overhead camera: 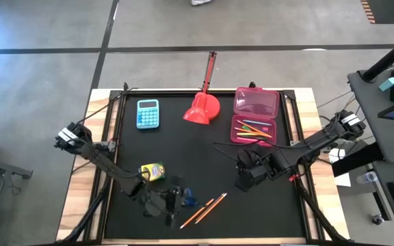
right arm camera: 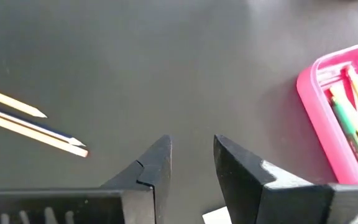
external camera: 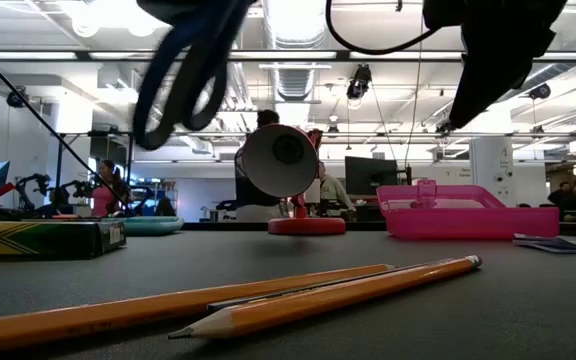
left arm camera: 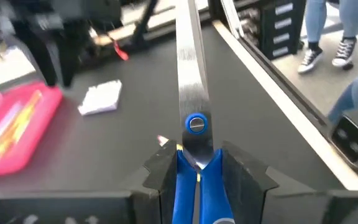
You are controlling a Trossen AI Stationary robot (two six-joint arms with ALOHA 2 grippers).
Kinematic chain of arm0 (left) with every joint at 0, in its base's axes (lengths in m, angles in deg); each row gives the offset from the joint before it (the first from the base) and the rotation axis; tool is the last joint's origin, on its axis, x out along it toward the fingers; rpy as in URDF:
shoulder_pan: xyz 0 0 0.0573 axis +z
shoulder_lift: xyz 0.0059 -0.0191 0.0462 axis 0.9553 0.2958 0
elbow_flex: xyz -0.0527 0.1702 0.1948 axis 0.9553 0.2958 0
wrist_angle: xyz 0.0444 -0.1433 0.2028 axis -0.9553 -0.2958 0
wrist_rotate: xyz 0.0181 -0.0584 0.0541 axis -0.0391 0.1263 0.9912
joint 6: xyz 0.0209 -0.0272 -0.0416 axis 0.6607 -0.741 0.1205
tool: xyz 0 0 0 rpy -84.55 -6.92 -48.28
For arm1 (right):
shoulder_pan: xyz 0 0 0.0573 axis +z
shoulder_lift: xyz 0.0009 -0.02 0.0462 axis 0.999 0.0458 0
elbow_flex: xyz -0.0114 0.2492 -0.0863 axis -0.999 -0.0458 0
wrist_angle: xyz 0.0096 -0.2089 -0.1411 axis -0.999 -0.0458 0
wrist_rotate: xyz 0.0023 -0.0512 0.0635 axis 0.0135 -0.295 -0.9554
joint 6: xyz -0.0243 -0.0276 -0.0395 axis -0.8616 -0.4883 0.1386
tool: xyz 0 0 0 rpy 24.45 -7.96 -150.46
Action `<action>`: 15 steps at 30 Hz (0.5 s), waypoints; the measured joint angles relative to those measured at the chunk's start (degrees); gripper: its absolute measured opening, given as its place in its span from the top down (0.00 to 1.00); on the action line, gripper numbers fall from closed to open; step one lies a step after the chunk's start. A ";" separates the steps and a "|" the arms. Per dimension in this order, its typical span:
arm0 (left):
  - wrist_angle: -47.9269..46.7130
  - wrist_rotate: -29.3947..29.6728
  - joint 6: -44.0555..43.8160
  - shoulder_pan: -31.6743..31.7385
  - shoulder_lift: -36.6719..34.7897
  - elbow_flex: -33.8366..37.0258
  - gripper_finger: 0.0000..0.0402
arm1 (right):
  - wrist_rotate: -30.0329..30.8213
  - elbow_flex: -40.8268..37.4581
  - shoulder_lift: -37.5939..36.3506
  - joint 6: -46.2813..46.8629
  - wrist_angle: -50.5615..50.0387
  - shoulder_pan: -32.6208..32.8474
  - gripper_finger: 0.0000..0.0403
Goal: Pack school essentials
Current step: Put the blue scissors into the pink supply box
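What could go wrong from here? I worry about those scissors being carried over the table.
The left gripper holds the scissors only by the blue handles, blades pointing out, so they could swing or slip. The pencils lie just beside it and might get knocked. The pink case is already partly filled, leaving little room.

Blue-handled scissors (left arm camera: pixel 194 134) lifted; 3 pencils (overhead camera: pixel 204 209) flat.

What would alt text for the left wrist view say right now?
The left gripper is shut on the blue-handled scissors, whose closed silver blades point out over the black table mat. Farther off lie a small white speckled square and the open pink pencil case holding pencils.
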 joint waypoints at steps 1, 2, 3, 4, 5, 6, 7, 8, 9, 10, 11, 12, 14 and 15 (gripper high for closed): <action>0.88 0.00 1.12 0.45 -0.01 0.00 0.77 | 0.00 0.00 0.00 -0.16 0.04 0.00 0.73; 1.62 0.02 1.90 0.95 -0.03 0.02 0.77 | 0.00 0.00 0.00 -0.29 0.10 0.00 0.74; 2.25 0.02 2.50 1.40 -0.03 0.02 0.77 | 0.02 0.00 0.00 -0.54 0.21 0.00 0.74; 2.78 0.02 2.81 1.88 -0.03 0.02 0.77 | 0.62 -0.07 0.00 -1.02 0.62 0.02 0.74; 3.19 0.02 2.88 2.42 -0.03 0.04 0.77 | 1.85 -0.11 0.00 -1.41 1.41 0.02 0.74; 3.44 0.02 2.90 3.01 -0.03 0.04 0.77 | 2.86 -0.13 0.00 -1.48 2.44 0.02 0.74; 3.46 0.08 2.90 3.61 -0.05 0.04 0.77 | 3.37 -0.13 0.00 -1.49 3.46 -0.05 0.74; 3.46 0.34 2.90 4.22 -0.06 0.04 0.77 | 3.45 -0.13 -0.02 -1.49 4.35 -0.09 0.74; 3.52 0.66 2.83 4.82 -0.06 0.06 0.77 | 3.44 -0.13 -0.02 -1.49 5.39 -0.09 0.74; 3.73 1.15 2.82 5.42 -0.06 0.11 0.77 | 3.47 -0.13 -0.02 -1.60 6.41 -0.11 0.74; 4.33 1.51 2.81 6.08 -0.06 0.21 0.77 | 3.55 -0.13 -0.02 -1.57 7.10 -0.11 0.75; 5.10 1.54 2.77 6.80 -0.03 0.30 0.77 | 3.58 -0.13 -0.02 -1.48 7.54 -0.11 0.75; 6.57 1.62 2.73 8.17 -0.03 0.48 0.77 | 3.56 -0.13 -0.02 -1.47 8.85 -0.09 0.75; 7.09 1.62 2.69 8.89 -0.03 0.52 0.77 | 3.54 -0.13 -0.02 -1.44 9.91 -0.04 0.75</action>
